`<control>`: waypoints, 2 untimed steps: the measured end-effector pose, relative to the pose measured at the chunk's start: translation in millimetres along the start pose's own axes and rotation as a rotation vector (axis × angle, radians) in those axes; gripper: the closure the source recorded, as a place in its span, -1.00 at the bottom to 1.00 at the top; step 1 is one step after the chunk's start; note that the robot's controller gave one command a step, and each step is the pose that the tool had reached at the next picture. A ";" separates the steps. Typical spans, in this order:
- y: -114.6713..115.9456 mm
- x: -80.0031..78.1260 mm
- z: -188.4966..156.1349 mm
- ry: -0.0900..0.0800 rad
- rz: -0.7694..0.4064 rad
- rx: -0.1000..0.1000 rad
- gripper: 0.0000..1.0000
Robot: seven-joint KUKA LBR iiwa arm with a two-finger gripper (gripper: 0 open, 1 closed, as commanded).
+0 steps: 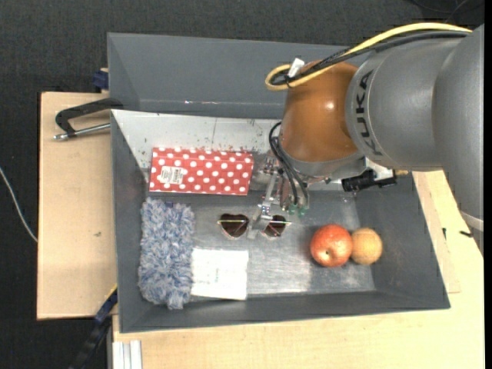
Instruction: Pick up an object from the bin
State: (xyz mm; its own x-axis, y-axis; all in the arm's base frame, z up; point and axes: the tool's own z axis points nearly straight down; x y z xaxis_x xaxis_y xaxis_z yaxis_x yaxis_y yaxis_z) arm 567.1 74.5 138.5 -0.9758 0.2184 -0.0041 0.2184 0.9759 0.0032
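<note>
We're losing part of the right lens of the heart-shaped sunglasses point(234, 226) under the gripper point(277, 212), and we're not making out whether it's spread or closed. The arm point(415, 91) is reaching in from the right, wrist pointing down over mid-bin point(400, 241). We're counting one pair of sunglasses, one red polka-dot box point(201, 171), one fuzzy blue cloth point(164, 252), one white card point(220, 273), one red apple point(331, 246), and one orange fruit point(367, 246) touching it.

The bin point(400, 229) is matt grey metal. Just below the gripper point(278, 206), the heart-shaped sunglasses point(251, 226) have glossy plastic lenses. To its left lie a smooth paper-covered polka-dot box point(201, 171) and a shaggy blue-grey cloth point(164, 241). To its right is a smooth, faintly shiny red apple point(331, 246).
</note>
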 end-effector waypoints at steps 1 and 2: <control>-0.1 0.3 0.4 0.001 0.000 0.000 -1.00; 11.2 12.5 62.0 0.003 -0.272 0.001 1.00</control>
State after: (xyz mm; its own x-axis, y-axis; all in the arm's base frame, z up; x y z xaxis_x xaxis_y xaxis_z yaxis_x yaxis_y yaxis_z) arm 557.6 88.3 76.5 -0.9986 -0.0520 -0.0021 -0.0520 0.9986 0.0018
